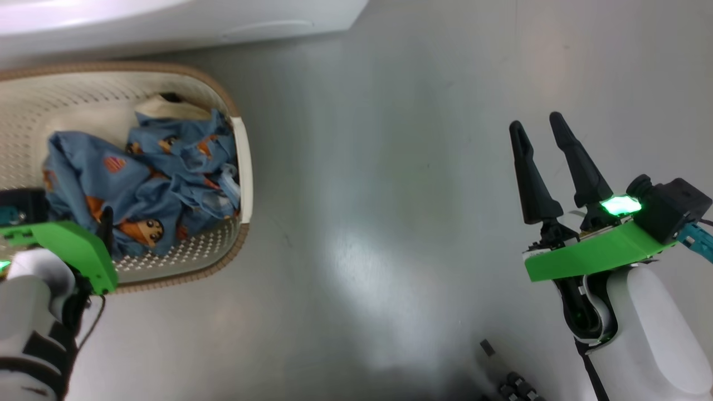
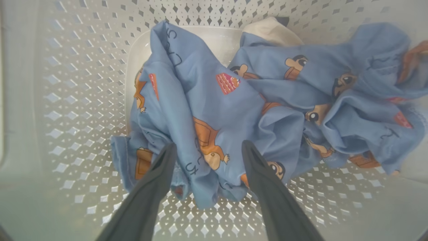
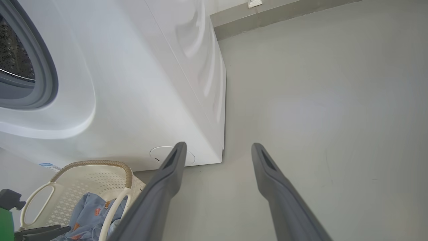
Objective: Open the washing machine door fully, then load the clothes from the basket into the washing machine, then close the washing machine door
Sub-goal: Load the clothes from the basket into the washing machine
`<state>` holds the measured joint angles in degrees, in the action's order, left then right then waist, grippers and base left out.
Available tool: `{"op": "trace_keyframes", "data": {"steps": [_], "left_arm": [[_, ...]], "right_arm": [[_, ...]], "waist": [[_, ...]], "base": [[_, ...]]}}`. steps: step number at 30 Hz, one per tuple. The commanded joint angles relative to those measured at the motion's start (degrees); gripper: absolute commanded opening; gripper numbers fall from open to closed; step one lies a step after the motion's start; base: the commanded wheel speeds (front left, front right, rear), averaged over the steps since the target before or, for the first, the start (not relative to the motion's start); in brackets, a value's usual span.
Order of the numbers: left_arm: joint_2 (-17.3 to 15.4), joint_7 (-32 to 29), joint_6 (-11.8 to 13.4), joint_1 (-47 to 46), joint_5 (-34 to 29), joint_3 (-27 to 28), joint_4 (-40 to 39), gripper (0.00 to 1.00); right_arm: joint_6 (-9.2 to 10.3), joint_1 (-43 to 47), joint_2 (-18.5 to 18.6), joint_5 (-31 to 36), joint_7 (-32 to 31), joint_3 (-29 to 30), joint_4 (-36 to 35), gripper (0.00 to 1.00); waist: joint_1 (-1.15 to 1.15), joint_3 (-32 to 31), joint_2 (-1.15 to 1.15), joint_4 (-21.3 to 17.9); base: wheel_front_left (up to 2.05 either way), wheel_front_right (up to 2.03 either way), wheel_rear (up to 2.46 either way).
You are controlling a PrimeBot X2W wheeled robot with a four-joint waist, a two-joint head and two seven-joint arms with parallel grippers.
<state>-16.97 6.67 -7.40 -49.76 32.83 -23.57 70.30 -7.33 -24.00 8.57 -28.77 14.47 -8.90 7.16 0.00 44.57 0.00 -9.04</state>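
- Head view: I see the basket point(image 1: 245, 167) on the floor point(image 1: 390, 195) at the left, just in front of the washing machine point(image 1: 167, 22), with the clothes point(image 1: 139, 178) bunched inside. My right end effector point(image 1: 536, 121) hangs over the floor well apart from the basket, fingers parted and unladen.
- Left wrist view: my left end effector point(image 2: 207, 147) is down inside the basket, fingers spread either side of a blue fold and not clenched. A cream cloth point(image 2: 271, 30) peeks out behind.
- Right wrist view: the machine's grey gasket point(image 3: 46, 67) and drum point(image 3: 13, 50) lie uncovered, and the basket sits below its front.
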Motion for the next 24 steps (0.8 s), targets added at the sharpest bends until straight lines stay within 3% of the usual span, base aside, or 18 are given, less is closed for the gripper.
{"op": "trace_keyframes", "data": {"steps": [1,22,23,24], "left_arm": [[-2.88,-0.23,-0.09,0.20,0.38,0.84,0.13,1.00],[-4.96,-9.49,-0.09,-5.56,5.67,-2.94,0.74,1.00],[-5.08,-9.67,-0.09,-5.43,6.15,-3.28,0.30,0.81],[-5.17,-9.85,-0.09,-5.33,6.70,-3.53,-0.05,0.38]], "right_arm": [[-0.16,1.00,-0.29,0.53,0.52,-1.38,-1.38,1.00],[-0.16,-0.79,-1.11,1.14,0.52,-3.45,-3.21,1.00],[-0.16,-0.80,-1.14,1.14,0.52,-3.48,-3.21,1.00],[-0.16,-0.81,-1.17,1.15,0.52,-3.50,-3.19,1.00]], "waist": [[0.00,2.07,0.00,-0.60],[0.00,6.91,0.00,-1.93],[0.00,6.92,0.00,-1.96],[0.00,6.93,0.00,-1.98]], "base": [[0.00,0.00,0.00],[0.00,0.00,0.00],[0.00,0.00,0.00],[0.00,0.00,0.00]]}}
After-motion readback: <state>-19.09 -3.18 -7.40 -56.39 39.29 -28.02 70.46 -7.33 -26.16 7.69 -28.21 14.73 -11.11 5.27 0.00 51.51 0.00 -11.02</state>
